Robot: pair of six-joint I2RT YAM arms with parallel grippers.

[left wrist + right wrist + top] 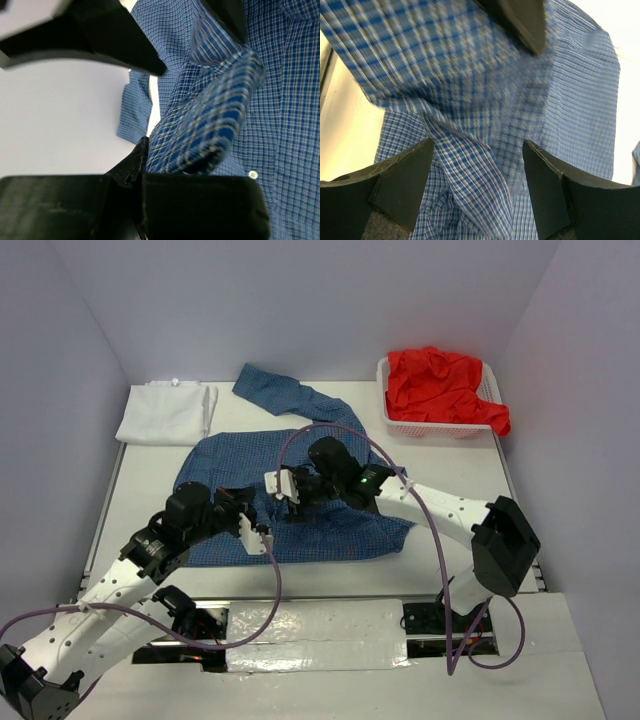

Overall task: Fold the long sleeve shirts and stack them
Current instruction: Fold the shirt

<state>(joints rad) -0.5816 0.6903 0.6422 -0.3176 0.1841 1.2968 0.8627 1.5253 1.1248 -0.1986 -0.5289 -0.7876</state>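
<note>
Blue checked shirt (225, 455) lies spread on the table (140, 490). Left gripper (262, 533) pinches a raised fold, probably to carry it over; right gripper (284, 483) hangs wide apart above the cloth, holding nothing

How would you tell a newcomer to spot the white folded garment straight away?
Go to the far-left corner of the table. A white folded shirt lies flat there as a tidy rectangle. Unlike the blue checked shirt spread out mid-table and the red shirt heaped in the white mesh basket, it is plain white and neatly folded.
</note>
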